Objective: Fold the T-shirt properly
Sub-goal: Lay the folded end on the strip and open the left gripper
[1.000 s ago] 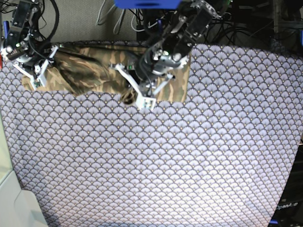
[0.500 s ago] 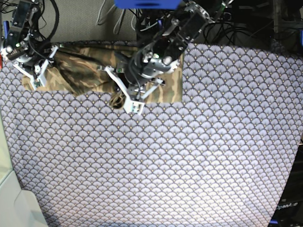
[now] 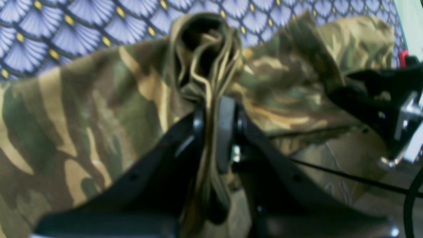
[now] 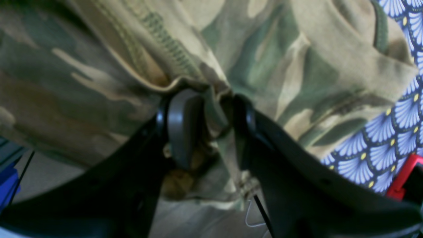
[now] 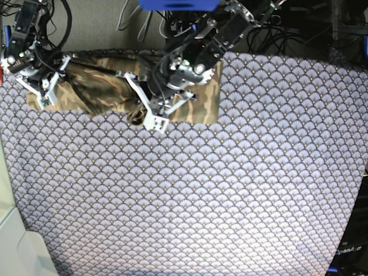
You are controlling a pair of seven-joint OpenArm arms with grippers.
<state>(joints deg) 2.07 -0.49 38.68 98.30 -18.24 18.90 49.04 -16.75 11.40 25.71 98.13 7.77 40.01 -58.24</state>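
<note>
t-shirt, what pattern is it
Camouflage in tan, olive-green and brown streaks; the T-shirt shows it best in the left wrist view.

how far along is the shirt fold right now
Early to midway, by the look of it. Done: the T-shirt lies bunched along the far edge of the purple table cloth. In hand: the left gripper has its jaws pinched on a gathered wad of fabric; the right gripper is part open at the cloth. Left: flattening and finishing a neat fold.

T-shirt – middle hidden by arm; right tool – blurred
</note>
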